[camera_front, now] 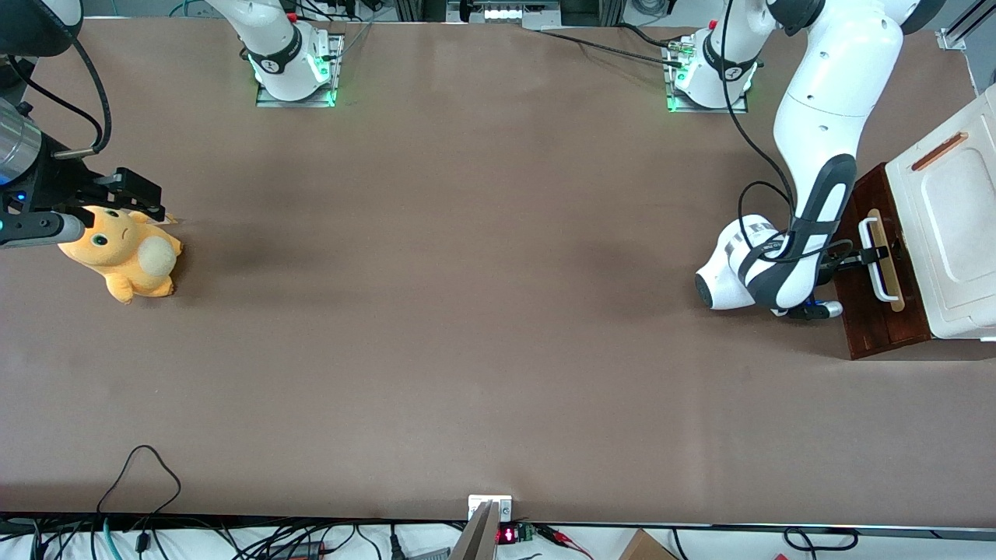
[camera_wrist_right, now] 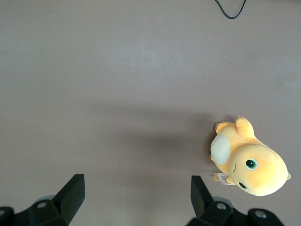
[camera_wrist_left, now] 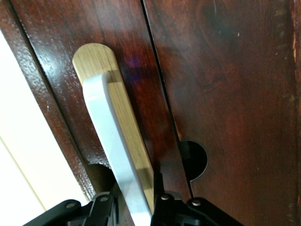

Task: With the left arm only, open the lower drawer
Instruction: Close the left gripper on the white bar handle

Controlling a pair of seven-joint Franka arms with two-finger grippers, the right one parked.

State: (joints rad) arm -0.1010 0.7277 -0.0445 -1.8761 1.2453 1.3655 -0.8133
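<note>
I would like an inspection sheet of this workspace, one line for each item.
Surface: brown table, flat.
Job's things: lower drawer, dark wood front out past the white cabinet; white bar handle on a pale strip.
Clutter: orange plush toy toward the parked arm's end.
Grippers: left gripper at the handle, a finger on each side of the bar.
Cables: black cable along the left arm.
Surroundings: loose wires at the table's near edge.

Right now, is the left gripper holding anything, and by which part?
The left gripper is shut on the white bar handle of the lower drawer, with a finger on either side of the bar partway along it.
</note>
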